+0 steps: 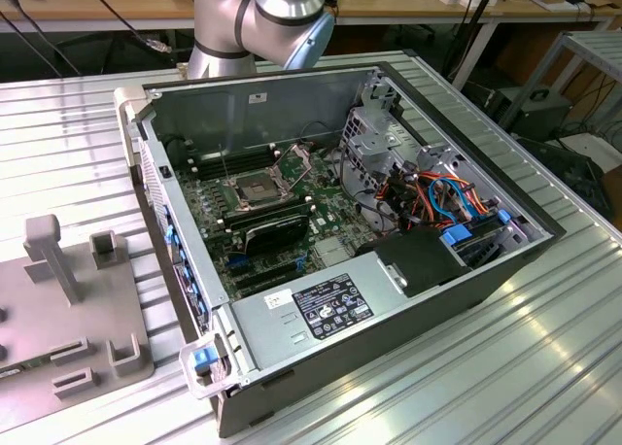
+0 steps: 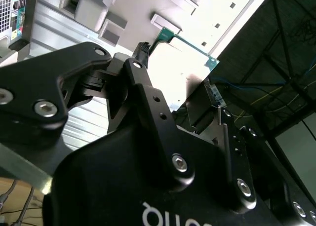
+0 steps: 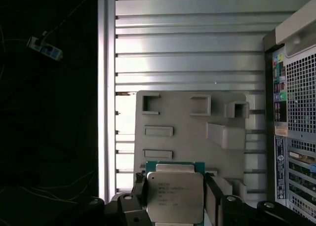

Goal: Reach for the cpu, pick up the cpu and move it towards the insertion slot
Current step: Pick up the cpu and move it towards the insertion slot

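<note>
First wrist view shows the cpu (image 3: pixel 175 197) clamped between the black fingers of the gripper (image 3: pixel 175 206), held above the grey fixture plate (image 3: pixel 190 137) on the ribbed surface (image 3: pixel 187 48). Carrying it well likely means keeping the chip level and the grip steady — no tilt — while heading for the insertion slot (image 1: pixel 255 188), well away inside the open computer case (image 1: pixel 292 85).

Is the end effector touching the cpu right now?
Touching. In the first wrist view the end effector has its fingers pressed against both sides of the cpu.
</note>
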Controlling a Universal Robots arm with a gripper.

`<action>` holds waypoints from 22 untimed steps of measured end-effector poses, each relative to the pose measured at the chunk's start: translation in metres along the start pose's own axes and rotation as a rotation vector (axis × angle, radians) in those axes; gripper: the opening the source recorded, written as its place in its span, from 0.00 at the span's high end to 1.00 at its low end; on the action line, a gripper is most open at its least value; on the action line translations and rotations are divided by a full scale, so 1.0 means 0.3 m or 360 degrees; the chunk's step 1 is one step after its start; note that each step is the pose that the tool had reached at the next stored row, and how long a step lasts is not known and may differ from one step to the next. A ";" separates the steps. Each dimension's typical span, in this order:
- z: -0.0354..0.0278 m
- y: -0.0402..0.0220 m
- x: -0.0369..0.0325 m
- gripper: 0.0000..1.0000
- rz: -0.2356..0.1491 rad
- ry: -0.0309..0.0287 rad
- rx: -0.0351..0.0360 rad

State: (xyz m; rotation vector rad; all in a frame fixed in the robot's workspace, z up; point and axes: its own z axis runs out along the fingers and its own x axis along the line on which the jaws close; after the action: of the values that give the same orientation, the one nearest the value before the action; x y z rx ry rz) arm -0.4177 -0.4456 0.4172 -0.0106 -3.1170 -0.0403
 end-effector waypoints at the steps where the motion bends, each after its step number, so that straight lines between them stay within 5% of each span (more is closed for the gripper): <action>1: 0.000 0.000 -0.007 0.45 0.0000 0.00000 0.0000; 22: -0.003 0.001 -0.129 0.45 0.0000 0.00000 0.0000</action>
State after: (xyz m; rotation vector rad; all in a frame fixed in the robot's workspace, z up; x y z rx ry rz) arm -0.3788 -0.4456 0.4172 -0.0106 -3.1170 -0.0403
